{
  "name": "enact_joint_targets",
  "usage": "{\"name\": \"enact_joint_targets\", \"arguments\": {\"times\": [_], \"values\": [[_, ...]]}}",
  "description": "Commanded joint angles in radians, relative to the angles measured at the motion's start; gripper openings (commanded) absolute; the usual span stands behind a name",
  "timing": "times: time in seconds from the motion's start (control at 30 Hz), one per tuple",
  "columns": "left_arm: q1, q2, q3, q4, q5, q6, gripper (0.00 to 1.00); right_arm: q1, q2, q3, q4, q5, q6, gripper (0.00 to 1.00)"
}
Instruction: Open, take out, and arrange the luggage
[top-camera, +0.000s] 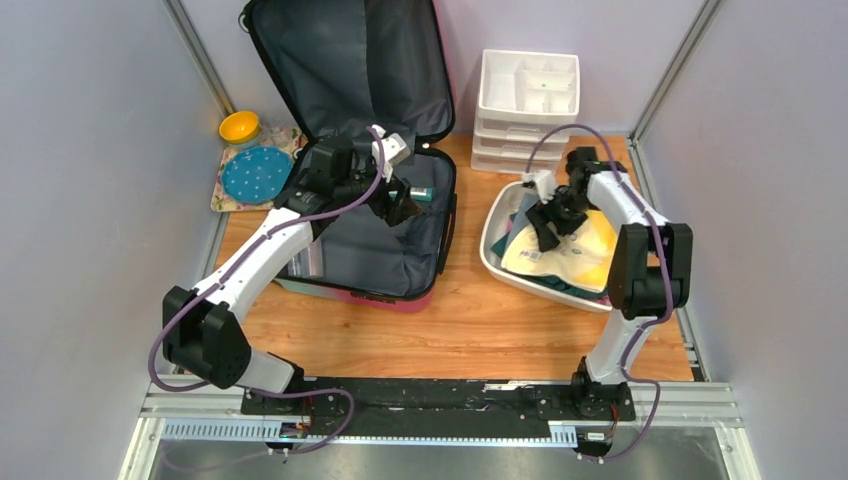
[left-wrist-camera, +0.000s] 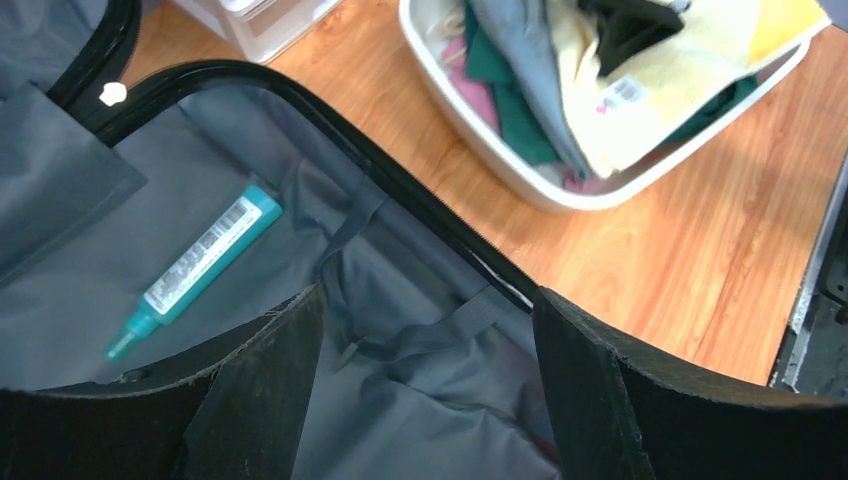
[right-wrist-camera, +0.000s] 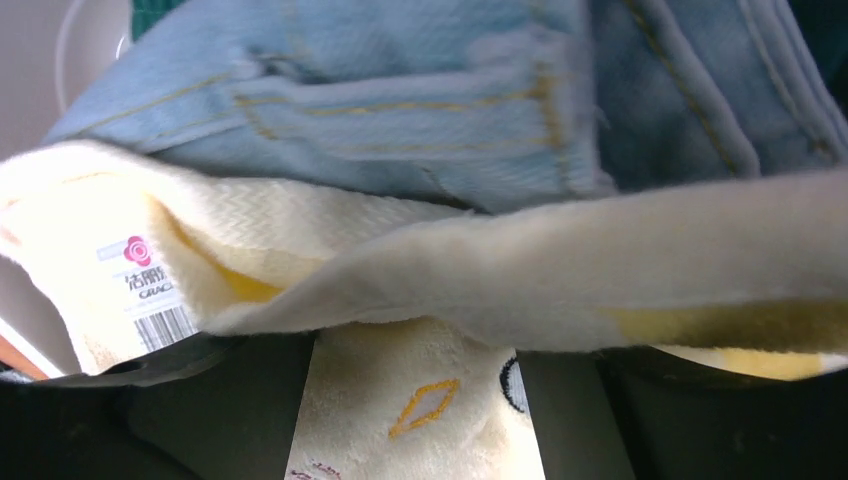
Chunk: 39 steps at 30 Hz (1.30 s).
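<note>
Top external view: the luggage (top-camera: 370, 255) lies open on the desk (top-camera: 500, 330). Its lid leans against the back wall, so the grey lining faces up and can be reached from above. The left gripper (top-camera: 405, 205) hovers well above the lower shell with a teal tube (top-camera: 423, 193) lying well below its tips. The right gripper (top-camera: 547, 232) is down in a white basin (top-camera: 490, 250), resting on a yellow towel (top-camera: 585, 260). The basin seems to be where the unpacked clothes are gathered. A white drawer organiser (top-camera: 528, 95) stands beyond that gripper, against the wall.

Left wrist view: the jaws stand wide apart with nothing between them but lining and a loose strap. The tube lies flat ahead of the gripper and off to its left, not touching it. The luggage's black zip edge runs ahead of the jaws, and the basin of clothes sits beyond that edge.

Right wrist view: the jaws are spread wide. A thick fold of the yellow towel, with a barcode label, lies across just ahead of them, and more towel shows between them. A pale denim garment (right-wrist-camera: 400, 90) is farther ahead. No grip on the cloth shows. The gripper is probably arranging the pile or letting it go.
</note>
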Motion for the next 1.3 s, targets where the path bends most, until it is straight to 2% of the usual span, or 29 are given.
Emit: {"name": "enact_joint_targets", "arguments": {"times": [0.0,0.1,0.23,0.37,0.47,0.53,0.7,0.87,0.93,1.07,1.2,1.27], "values": [[0.020,-0.021,0.011,0.008,-0.006,0.019,0.84,-0.226,0.063,0.032,0.051,0.155,0.063,0.76],[0.029,-0.014,0.016,0.016,-0.006,0.012,0.84,-0.308,0.086,0.055,0.049,0.177,0.113,0.76],[0.036,-0.005,0.024,0.019,-0.006,0.012,0.84,-0.441,0.156,0.139,0.057,0.241,0.319,0.75],[0.040,0.008,0.039,0.018,-0.009,-0.004,0.84,-0.458,0.146,0.165,0.072,0.226,0.485,0.76],[0.042,0.017,0.051,0.014,-0.006,-0.007,0.84,-0.447,0.110,0.152,0.141,0.153,0.628,0.77],[0.040,0.022,0.057,0.008,-0.006,-0.002,0.84,-0.425,0.106,0.190,0.173,0.111,0.640,0.77],[0.043,0.020,0.076,-0.021,-0.006,0.015,0.84,-0.357,0.084,0.331,0.013,0.083,0.359,0.76],[0.045,-0.018,0.035,-0.009,-0.007,0.021,0.84,-0.358,-0.075,0.296,-0.121,0.041,0.116,0.77],[0.045,-0.034,0.013,-0.001,-0.006,0.021,0.84,-0.358,-0.152,0.270,-0.218,-0.021,-0.005,0.76],[0.045,-0.047,-0.012,0.016,0.006,0.012,0.84,-0.354,-0.277,0.127,-0.327,-0.104,-0.157,0.70],[0.045,-0.046,-0.016,0.028,0.023,0.004,0.84,-0.297,-0.376,-0.104,-0.251,-0.064,-0.200,0.67],[0.045,-0.044,-0.010,0.027,0.031,0.001,0.84,-0.264,-0.384,-0.160,-0.209,-0.044,-0.189,0.65]]}}
